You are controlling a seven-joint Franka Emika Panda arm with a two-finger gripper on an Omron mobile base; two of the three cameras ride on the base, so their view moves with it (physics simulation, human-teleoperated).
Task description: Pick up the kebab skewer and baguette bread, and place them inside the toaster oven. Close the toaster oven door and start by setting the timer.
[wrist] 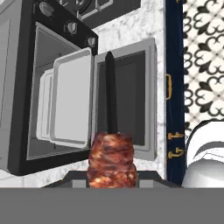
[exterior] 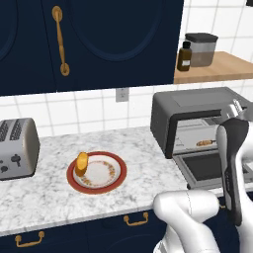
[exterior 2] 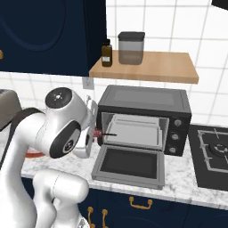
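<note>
From the left base view I lose the right side of the dark grey boxy toaster oven [exterior: 190,116] and its drop-down glass door [exterior: 207,168] behind my own white arm. In the hand view, the brown chunks of the kebab skewer [wrist: 111,159] are gripped between my fingers, which show on both sides. The silver two-slot toaster [exterior: 17,148] is cut by the frame's left edge.

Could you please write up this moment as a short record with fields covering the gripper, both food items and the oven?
gripper: shut on the kebab skewer, in front of the open oven
baguette bread: on the red-rimmed plate, leaning at its left edge
toaster oven: tray inside
toaster oven door: dropped open, lying flat
silver toaster: left end of counter
</note>
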